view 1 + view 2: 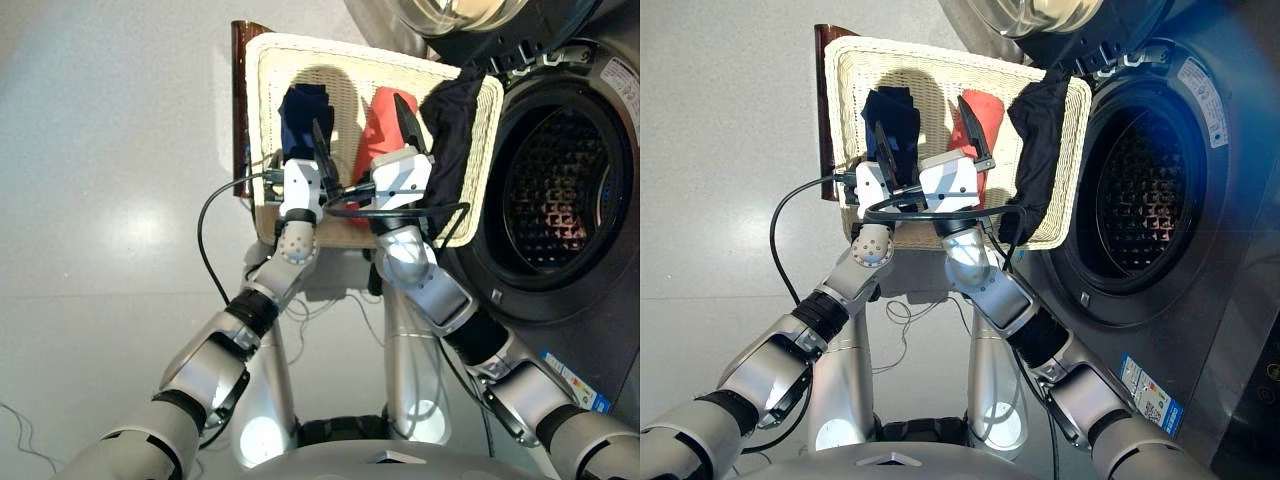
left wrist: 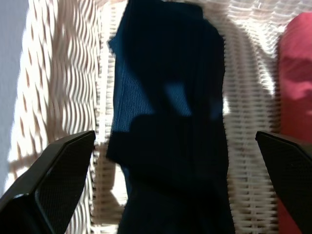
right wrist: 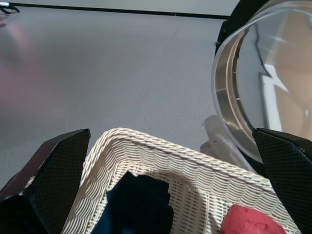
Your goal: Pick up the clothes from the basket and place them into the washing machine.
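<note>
Nearest the robot, both sets of jaws hang wide open and empty over the basket (image 1: 265, 120): left gripper (image 1: 322, 150) above the navy cloth (image 2: 168, 112), right gripper (image 1: 408, 122) above the red cloth (image 1: 378, 130). Beyond, the black cloth (image 1: 452, 120) drapes the rim beside the washer (image 1: 560, 180), whose door (image 3: 263, 97) stands open. Nothing is grasped yet; the left gripper likely must lower and close on the navy cloth.

Navy cloth (image 1: 305, 110), coral-red cloth (image 1: 380, 125) in cream wicker basket (image 1: 262, 120), black cloth (image 1: 455, 125) draped over its rim, washing machine (image 1: 560, 190) door open

Head views look down on the basket (image 1: 268, 120); left wrist view sits close inside it, right wrist faces outward.
</note>
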